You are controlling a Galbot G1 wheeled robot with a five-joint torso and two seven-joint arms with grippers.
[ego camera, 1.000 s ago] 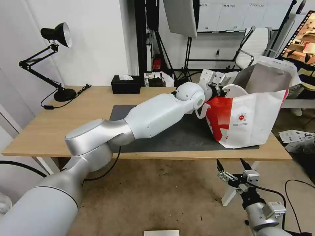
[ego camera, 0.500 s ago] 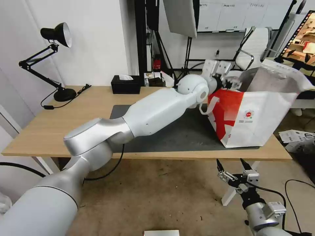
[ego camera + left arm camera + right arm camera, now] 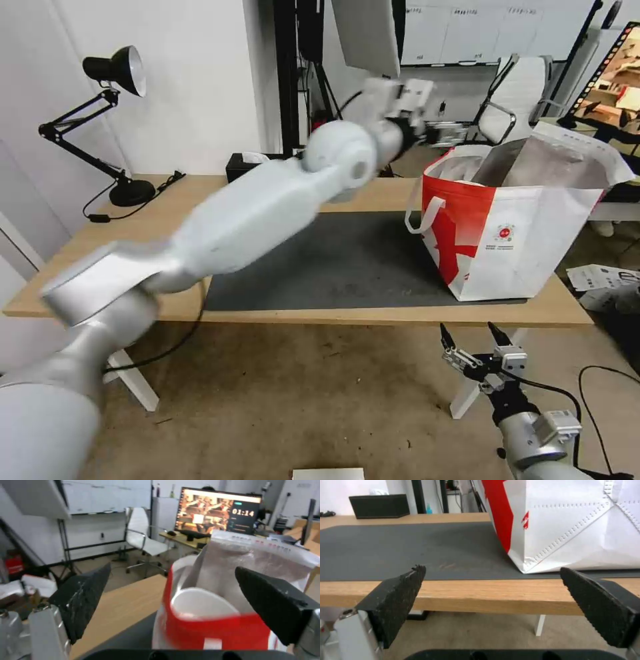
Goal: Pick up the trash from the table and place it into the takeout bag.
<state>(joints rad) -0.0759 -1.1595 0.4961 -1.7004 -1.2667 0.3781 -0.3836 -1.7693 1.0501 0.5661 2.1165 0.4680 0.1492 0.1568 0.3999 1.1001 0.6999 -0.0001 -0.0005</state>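
Right pincer (image 3: 475, 341): parked low, below the bench's front edge, near the white bench leg. Its black fingers (image 3: 396, 600) stand wide apart with nothing between them. From the right wrist view it faces the bench edge and the lower corner of the takeout bag (image 3: 573, 530).

Bench (image 3: 100, 267): light wood top carrying a dark grey mat (image 3: 333, 260). The visible mat surface is bare. The takeout bag (image 3: 513, 233) stands upright on the mat's right end, red panel toward the robot, white side with a small round logo (image 3: 505, 232), and a white loop handle (image 3: 421, 215) hanging on its left face. Mouth open, silver foil lining (image 3: 547, 163) showing.

Left arm (image 3: 253, 213): stretches diagonally across the bench, blurred. Left pincer (image 3: 437, 130): raised above the bench's far side, just left of the bag mouth and clear of it. In the left wrist view its fingers (image 3: 83, 600) are spread wide and grip nothing.

Trash: a white bowl (image 3: 200, 605) sits inside the bag, its rim seen over the red edge against the foil lining. Contents of the bowl cannot be made out. The rest of the bag's inside is hidden.

Far side of bench: black tissue box (image 3: 241, 163) partly behind the arm; black desk lamp (image 3: 117, 73) at the left corner, its cable trailing on the wood. Behind: a white office chair (image 3: 517, 93) and a lit monitor (image 3: 218, 511).
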